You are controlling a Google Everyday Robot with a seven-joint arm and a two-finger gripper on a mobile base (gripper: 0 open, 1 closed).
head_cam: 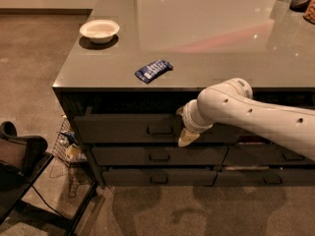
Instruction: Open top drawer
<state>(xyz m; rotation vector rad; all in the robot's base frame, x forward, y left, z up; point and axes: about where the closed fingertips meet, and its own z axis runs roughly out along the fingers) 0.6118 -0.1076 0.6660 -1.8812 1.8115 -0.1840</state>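
Note:
The top drawer (118, 128) is the wide dark front just under the grey counter top (206, 38), with a small bar handle (160, 130) at its middle. My gripper (182, 127) is at the end of the white arm (246, 114) that reaches in from the right. It sits against the drawer front just right of the handle, and the thick wrist hides most of it. The drawer front stands out past the fronts below it, with a dark gap above.
Two shallower dark drawers (160, 156) lie below, and a narrower column (290, 156) is at the right. A white bowl (99, 30) and a blue packet (153, 70) lie on the counter. A black chair (19, 156) and a wire basket (69, 146) stand at the left.

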